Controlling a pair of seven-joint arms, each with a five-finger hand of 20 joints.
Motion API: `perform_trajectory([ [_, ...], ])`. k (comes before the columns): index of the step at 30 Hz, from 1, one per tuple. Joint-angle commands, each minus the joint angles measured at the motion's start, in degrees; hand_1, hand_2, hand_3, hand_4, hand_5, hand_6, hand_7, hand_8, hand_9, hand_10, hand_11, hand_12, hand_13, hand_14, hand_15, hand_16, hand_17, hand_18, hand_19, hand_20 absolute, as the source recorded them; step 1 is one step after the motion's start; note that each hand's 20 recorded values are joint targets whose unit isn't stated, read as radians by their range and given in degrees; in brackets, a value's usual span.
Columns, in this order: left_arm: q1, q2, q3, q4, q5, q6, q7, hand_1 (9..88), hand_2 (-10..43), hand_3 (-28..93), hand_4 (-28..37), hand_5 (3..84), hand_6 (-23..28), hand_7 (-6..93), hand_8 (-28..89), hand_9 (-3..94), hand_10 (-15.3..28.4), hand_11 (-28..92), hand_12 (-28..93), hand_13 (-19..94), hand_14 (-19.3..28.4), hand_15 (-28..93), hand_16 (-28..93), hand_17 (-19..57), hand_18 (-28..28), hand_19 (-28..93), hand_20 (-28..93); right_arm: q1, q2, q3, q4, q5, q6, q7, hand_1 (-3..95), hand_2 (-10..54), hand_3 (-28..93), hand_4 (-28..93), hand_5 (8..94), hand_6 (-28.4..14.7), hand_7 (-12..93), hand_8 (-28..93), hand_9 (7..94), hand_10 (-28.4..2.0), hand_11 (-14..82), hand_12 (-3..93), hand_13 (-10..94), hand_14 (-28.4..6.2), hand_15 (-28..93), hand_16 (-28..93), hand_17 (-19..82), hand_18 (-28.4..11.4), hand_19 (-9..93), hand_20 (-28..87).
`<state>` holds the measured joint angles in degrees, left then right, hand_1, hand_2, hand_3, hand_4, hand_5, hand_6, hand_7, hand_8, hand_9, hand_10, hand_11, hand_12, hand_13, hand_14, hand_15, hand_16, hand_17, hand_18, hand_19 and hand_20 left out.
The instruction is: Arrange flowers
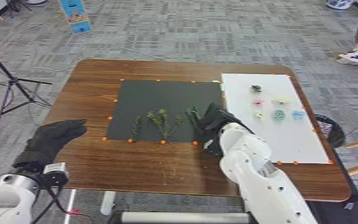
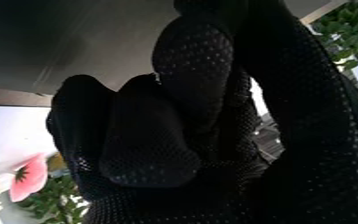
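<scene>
Right hand [image 1: 213,122] curled narrow beside the sprigs [image 1: 164,120], I can make out nothing in its grip. They lie spread on the black mat [image 1: 180,90], probably so I can pick each cleanly; the flowers [image 1: 279,115] sit apart on the white mat [image 1: 291,145]. My left hand [image 1: 53,136] rests relaxed by the brown table [image 1: 149,170], grey carpet [image 1: 175,35] beyond.

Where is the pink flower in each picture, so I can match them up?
Head view: the pink flower lies on the white sheet, right of the black mat, next to a pale yellow flower.
Right wrist view: it shows large, beside a pale flower.
Shared landmark: the white sheet.
</scene>
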<state>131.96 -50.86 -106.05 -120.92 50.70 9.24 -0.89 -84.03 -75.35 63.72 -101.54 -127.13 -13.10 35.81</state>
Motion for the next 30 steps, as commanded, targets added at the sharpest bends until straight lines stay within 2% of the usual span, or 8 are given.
perform_trajectory([
  [1, 0.5, -0.24, -0.46, -0.38, 0.35, -1.11, -0.60, 28.0, 3.0, 70, -20.6, 53.5, 3.3, 16.9, -6, 51.4, 13.5, 22, 17, 40, 15.1, 13, 1, 8.0, 8.4, 3, 17, -0.2, -0.8, -0.2, -0.1, 0.5, -0.7, -0.1, 41.3, -9.5, 61, -2, 87.1, -1.5, 26, 21, 93.7, -10.3, 46.7, 26.0, 92, -5.7, 69, 43, 67, -19.5, 93, 71],
  [2, 0.4, -0.29, -0.37, -0.37, 0.39, -1.22, -0.83, 28.0, 3.0, 70, -20.5, 53.5, 3.2, 16.9, -6, 51.4, 13.4, 22, 16, 40, 15.2, 13, 1, 7.9, 8.4, 3, 17, -0.2, -0.9, 0.0, 0.0, 0.4, -1.0, -0.3, 39.8, -9.5, 62, -2, 86.9, -1.6, 27, 18, 93.7, -10.3, 46.5, 26.2, 92, -5.7, 68, 43, 67, -19.6, 93, 71],
  [3, 0.3, -0.24, -0.34, -0.33, 0.39, -1.45, -0.82, 28.0, 2.9, 70, -20.5, 53.4, 3.2, 17.0, -6, 51.3, 13.4, 22, 16, 40, 15.2, 13, 1, 7.9, 8.4, 3, 17, -0.1, -0.9, 0.1, -0.2, 0.8, -1.1, -0.2, 36.9, -9.5, 64, -3, 87.1, -1.8, 29, 3, 93.7, -10.4, 46.4, 26.2, 92, -5.7, 68, 43, 67, -19.6, 93, 71],
  [5, 0.5, -0.32, -0.46, -0.37, 0.53, -1.72, -0.80, 28.1, 2.9, 70, -20.5, 53.4, 3.2, 17.0, -6, 51.3, 13.4, 22, 17, 40, 15.2, 12, 1, 7.9, 8.4, 3, 17, -0.1, -0.7, -0.1, -0.3, 1.1, 0.1, -0.4, 34.4, -9.3, 64, -3, 87.3, -2.0, 29, -2, 93.7, -10.6, 46.1, 26.2, 92, -5.8, 68, 43, 67, -19.7, 93, 71],
  [18, 0.4, -0.51, -0.49, -0.33, 0.47, -1.91, -0.94, 28.2, 2.8, 69, -20.2, 53.2, 3.1, 17.0, -6, 51.1, 13.4, 22, 17, 39, 15.5, 13, 2, 7.5, 8.6, 3, 17, -0.1, -1.9, 1.3, -0.3, 1.9, -3.0, 0.2, 28.1, -5.6, 62, -3, 87.2, -2.8, 26, -4, 93.7, -11.2, 44.5, 26.5, 91, -6.5, 68, 43, 67, -20.1, 93, 70],
  [22, 0.0, -0.51, -0.41, -0.27, 0.72, -2.69, -1.17, 28.2, 2.7, 69, -20.1, 53.2, 3.1, 17.1, -6, 51.1, 13.4, 22, 17, 39, 15.6, 13, 2, 7.4, 8.7, 3, 17, -0.2, -1.8, 1.0, -0.4, 1.8, -3.1, -0.2, 23.8, -1.7, 59, -5, 87.4, -3.1, 22, -4, 93.7, -11.7, 44.9, 26.0, 91, -6.8, 68, 42, 66, -20.5, 93, 70],
  [26, 0.3, -0.63, -0.62, -0.38, 0.64, -2.49, -1.11, 28.2, 2.8, 69, -20.0, 53.2, 3.2, 17.1, -6, 51.2, 13.4, 22, 17, 39, 15.5, 13, 2, 7.4, 8.8, 3, 17, 0.0, -0.9, 0.8, -0.8, -0.2, -3.5, -1.3, 19.2, 4.7, 57, -6, 86.6, -3.3, 19, -5, 93.7, -11.7, 45.0, 25.8, 91, -7.0, 68, 42, 66, -20.9, 93, 71],
  [30, 0.3, -0.73, -0.76, -0.47, 0.67, -2.52, -1.16, 28.1, 2.7, 69, -20.0, 53.2, 3.2, 17.0, -6, 51.2, 13.4, 22, 17, 39, 15.6, 13, 2, 7.3, 8.9, 4, 17, 0.2, 0.2, 0.2, -1.4, -4.1, -6.3, -3.3, 16.6, 6.2, 56, -7, 82.9, -4.2, 14, -6, 93.7, -11.9, 44.3, 26.2, 91, -7.8, 68, 43, 66, -21.8, 93, 71],
])
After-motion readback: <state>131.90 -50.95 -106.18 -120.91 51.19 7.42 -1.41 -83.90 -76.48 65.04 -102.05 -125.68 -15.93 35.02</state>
